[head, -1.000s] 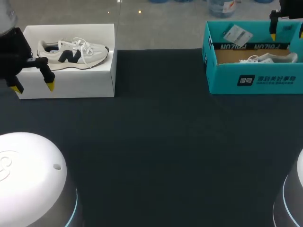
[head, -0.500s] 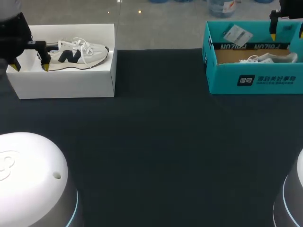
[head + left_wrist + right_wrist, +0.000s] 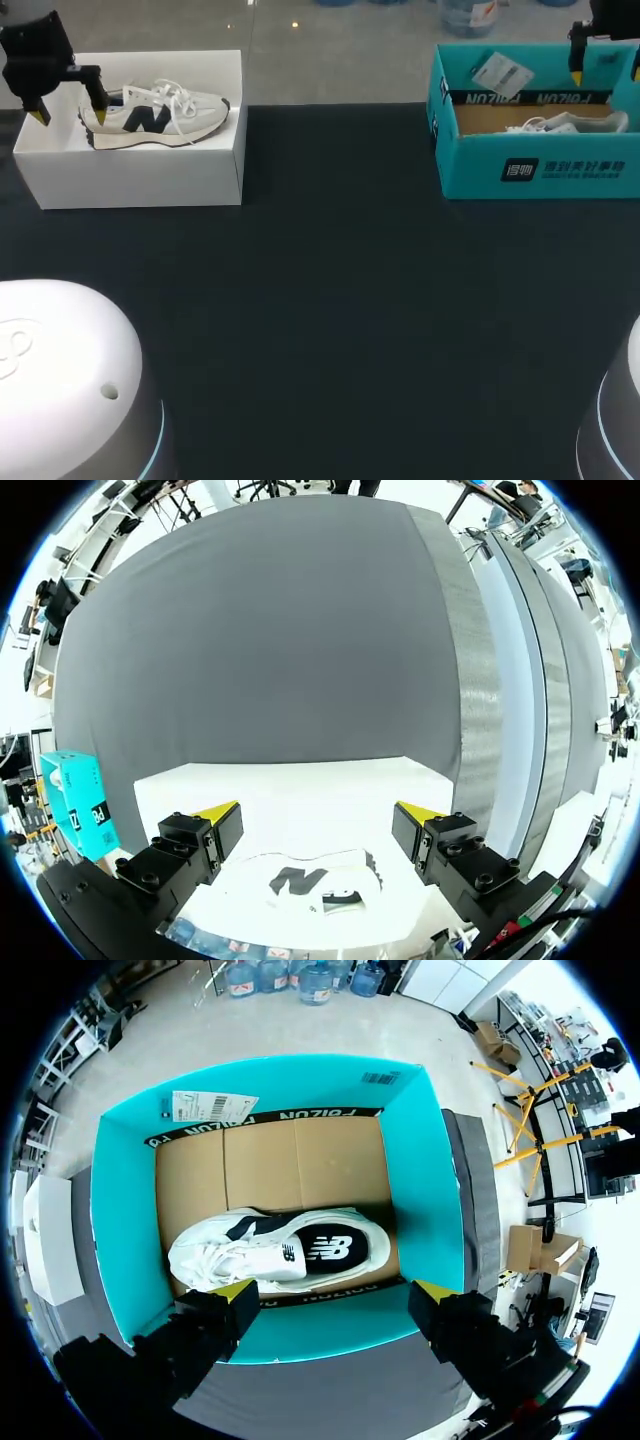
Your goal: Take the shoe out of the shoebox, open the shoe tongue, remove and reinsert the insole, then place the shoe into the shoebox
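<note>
Table (image 3: 340, 300) dark, white shoebox (image 3: 140, 180) far left, teal shoebox (image 3: 540, 170) far right

Bright, overexposed white box (image 3: 300, 800); fisheye-warped edges.

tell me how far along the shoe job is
Nothing looks done yet: one white sneaker lies in the white shoebox, a second sneaker in the teal shoebox. In hand: the left gripper hangs open by the white sneaker's heel end, the right gripper open above the second sneaker; neither holds anything. Left: lifting a shoe out, opening the tongue, insole out and back, reboxing.
</note>
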